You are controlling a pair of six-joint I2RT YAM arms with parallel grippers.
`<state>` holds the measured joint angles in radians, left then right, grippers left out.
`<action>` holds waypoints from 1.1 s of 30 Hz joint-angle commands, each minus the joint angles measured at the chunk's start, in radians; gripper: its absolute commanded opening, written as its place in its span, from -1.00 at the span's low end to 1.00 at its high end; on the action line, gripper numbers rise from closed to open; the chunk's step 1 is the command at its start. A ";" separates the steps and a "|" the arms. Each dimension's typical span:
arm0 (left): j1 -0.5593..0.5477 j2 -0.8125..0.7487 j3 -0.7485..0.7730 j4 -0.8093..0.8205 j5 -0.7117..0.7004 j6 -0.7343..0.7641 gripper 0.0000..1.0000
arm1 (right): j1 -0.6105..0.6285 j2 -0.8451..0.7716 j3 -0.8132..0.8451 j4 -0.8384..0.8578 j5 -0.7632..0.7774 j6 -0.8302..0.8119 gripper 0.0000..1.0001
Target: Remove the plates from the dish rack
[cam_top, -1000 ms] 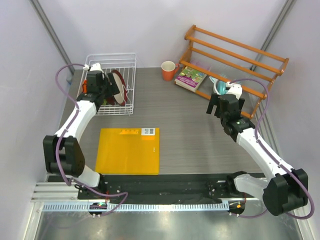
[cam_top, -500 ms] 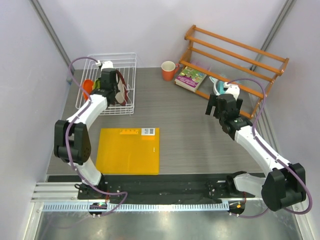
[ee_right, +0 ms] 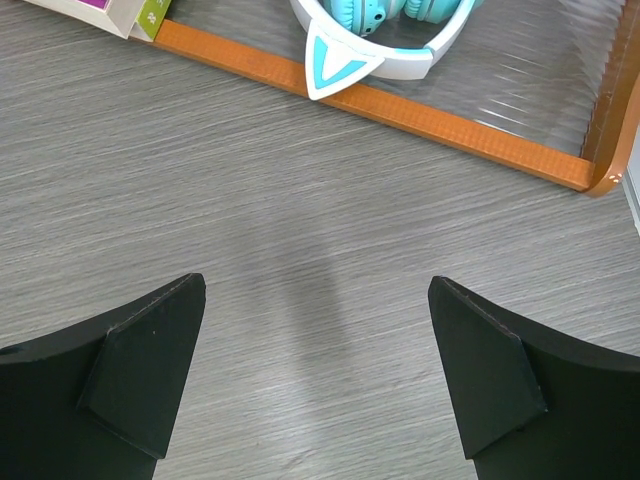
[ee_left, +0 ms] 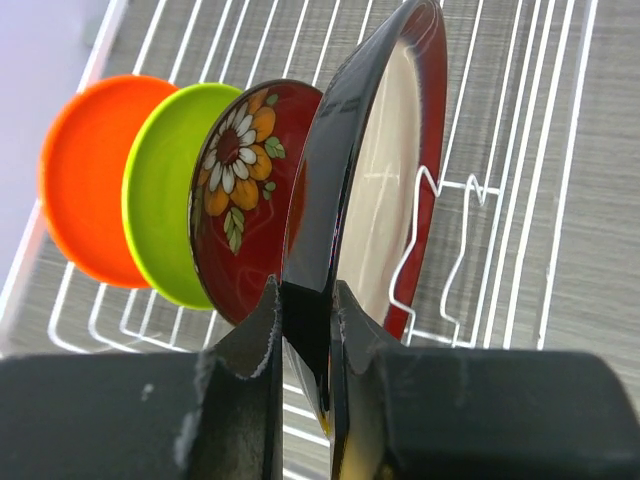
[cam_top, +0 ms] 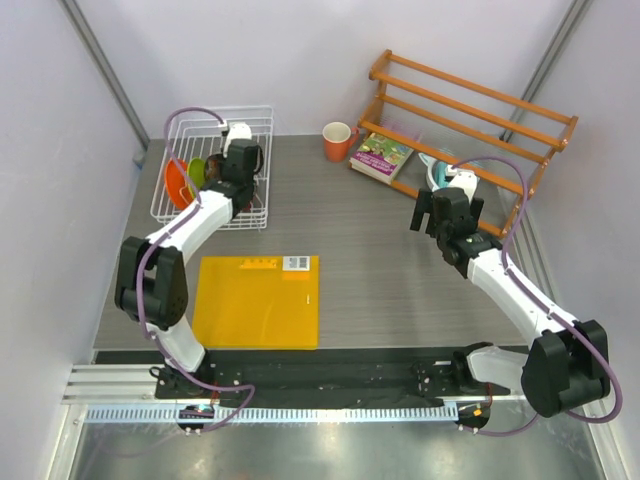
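Observation:
The white wire dish rack (cam_top: 258, 125) stands at the table's back left. In the left wrist view, an orange plate (ee_left: 85, 180), a lime green plate (ee_left: 165, 200) and a dark red flowered plate (ee_left: 245, 190) stand on edge in the dish rack (ee_left: 520, 200). To their right stands a large plate (ee_left: 385, 180) with a cream face and a dark red rim. My left gripper (ee_left: 305, 300) is shut on that plate's near rim, one finger on each side. My right gripper (ee_right: 315, 370) hangs open over bare table near the shelf, holding nothing.
An orange mug (cam_top: 338, 140) and a book (cam_top: 381, 156) lie behind the table's middle. An orange wooden slatted shelf (cam_top: 470, 100) stands at the back right with teal headphones (ee_right: 380, 20) on its lowest level. A yellow mat (cam_top: 258, 300) lies near the front.
My left arm turned its gripper above the rack, and its jaws closed on the large plate's rim. The right arm barely moved.

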<state>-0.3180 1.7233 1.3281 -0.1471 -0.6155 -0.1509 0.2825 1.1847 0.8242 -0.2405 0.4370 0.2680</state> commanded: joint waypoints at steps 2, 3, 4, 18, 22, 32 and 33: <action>-0.058 -0.057 0.095 0.075 -0.165 0.111 -1.00 | 0.006 -0.026 0.015 0.009 0.019 0.005 0.99; -0.064 -0.065 0.102 0.073 -0.194 0.117 -1.00 | 0.004 -0.027 0.015 0.009 0.020 0.005 0.99; -0.070 -0.071 0.102 0.076 -0.210 0.129 -1.00 | 0.007 -0.030 0.016 0.006 0.017 0.005 0.99; -0.115 -0.209 0.154 -0.015 -0.267 0.169 -1.00 | 0.006 -0.071 0.026 -0.017 -0.029 0.025 0.99; -0.128 -0.241 0.178 -0.066 -0.268 0.171 -1.00 | 0.006 -0.083 0.026 -0.017 -0.046 0.034 1.00; -0.138 -0.330 0.212 -0.276 0.167 -0.085 -1.00 | 0.006 -0.040 0.070 0.033 -0.330 0.022 0.99; -0.138 -0.335 0.198 -0.270 0.209 -0.111 -1.00 | 0.006 -0.034 0.070 0.049 -0.374 0.023 0.99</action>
<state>-0.4469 1.4506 1.4845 -0.4561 -0.6376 -0.1127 0.2825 1.1351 0.8360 -0.2680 0.2707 0.2935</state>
